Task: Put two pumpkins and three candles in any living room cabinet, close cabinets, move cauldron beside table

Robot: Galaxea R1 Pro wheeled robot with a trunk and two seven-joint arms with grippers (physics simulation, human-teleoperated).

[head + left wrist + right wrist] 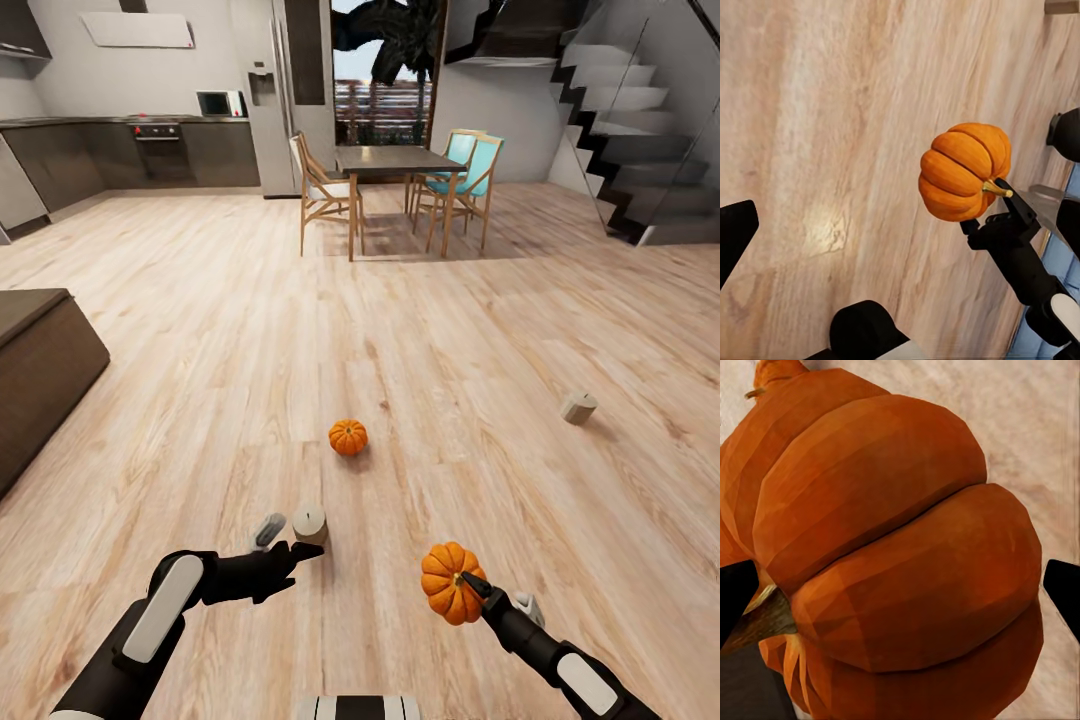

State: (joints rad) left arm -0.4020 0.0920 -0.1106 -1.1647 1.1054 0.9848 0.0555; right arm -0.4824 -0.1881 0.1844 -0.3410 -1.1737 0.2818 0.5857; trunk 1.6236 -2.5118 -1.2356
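Two items were in reach. Your left gripper (pixel 290 537), fingers spread, sat beside a standing candle (pixel 310 524) on the floor; centre it before closing. A second pumpkin (pixel 348 436) lay beyond. Your right gripper (pixel 470 585) pinched the held pumpkin (pixel 450 582); keep that squeeze steady. Cabinet (pixel 40 370) waited far left.

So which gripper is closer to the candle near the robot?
Left. The left gripper is right beside that candle, fingers open and empty. The right gripper is off to the side, holding a pumpkin.
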